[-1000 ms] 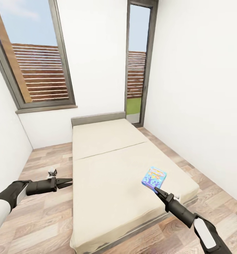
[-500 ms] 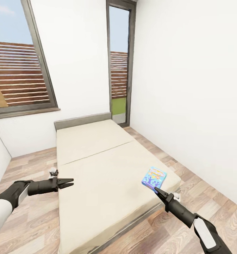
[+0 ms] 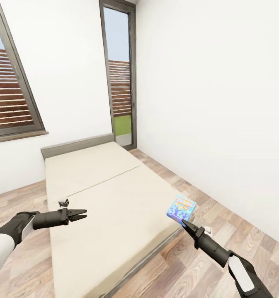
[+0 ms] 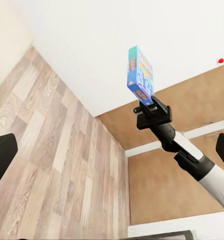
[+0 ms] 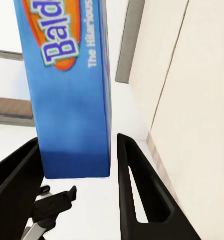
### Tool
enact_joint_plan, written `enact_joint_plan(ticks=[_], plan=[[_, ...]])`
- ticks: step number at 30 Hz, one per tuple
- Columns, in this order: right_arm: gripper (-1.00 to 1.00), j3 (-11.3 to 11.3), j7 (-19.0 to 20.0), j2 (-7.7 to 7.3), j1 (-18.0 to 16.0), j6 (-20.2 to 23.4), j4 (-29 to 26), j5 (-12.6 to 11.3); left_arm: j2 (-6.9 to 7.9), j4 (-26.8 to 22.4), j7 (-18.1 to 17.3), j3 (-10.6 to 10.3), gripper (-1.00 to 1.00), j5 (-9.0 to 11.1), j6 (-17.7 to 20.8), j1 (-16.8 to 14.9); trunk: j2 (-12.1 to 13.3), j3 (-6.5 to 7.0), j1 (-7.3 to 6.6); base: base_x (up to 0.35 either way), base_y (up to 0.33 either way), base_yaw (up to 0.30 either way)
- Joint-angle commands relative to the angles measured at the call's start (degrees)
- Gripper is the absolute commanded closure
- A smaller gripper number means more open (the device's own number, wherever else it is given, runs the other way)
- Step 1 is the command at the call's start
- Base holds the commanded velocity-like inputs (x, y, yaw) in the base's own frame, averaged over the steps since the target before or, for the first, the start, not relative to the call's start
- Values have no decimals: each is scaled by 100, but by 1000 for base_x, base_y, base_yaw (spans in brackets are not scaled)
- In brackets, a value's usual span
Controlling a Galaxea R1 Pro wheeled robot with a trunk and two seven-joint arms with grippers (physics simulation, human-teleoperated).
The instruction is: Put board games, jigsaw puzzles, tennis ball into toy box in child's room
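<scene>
One small blue game box (image 3: 181, 207) is clamped upright in the right claw (image 3: 183, 224), lifted clear of the bed (image 3: 110, 194) for carrying; the left claw (image 3: 82, 214) hangs open, empty.

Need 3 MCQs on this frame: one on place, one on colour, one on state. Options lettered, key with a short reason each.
1. Where is the blue game box?
A. lying flat on the bed
B. held up at the tip of the right gripper
C. on the floor

2. What colour is the mattress of the bed?
A. plain beige
B. red
C. dark green

3. How does the left gripper stand?
A. shut on a ball
B. holding a puzzle
C. holding nothing, fingers spread apart

Key: 1 B, the left wrist view shows the box standing on edge above the right gripper, off the mattress. 2 A, the head view shows a bare beige top on a grey frame. 3 C, the head view shows its tips apart with nothing between them.
</scene>
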Motion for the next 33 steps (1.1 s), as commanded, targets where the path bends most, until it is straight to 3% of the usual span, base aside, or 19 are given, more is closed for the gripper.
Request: enact_joint_plan(ticks=[1, 33], plan=[[100, -8, 7, 1, -6, 39, 3, -32, 2, -3, -23, 1, -100, 2, 61, -1, 36, 11, -22, 0, 0, -280], [100, -17, 7, -13, -6, 45, 23, -30, 6, -3, -23, -2, -100, 0, 63, -1, 1320, 586, -725, 0, 0, -280]])
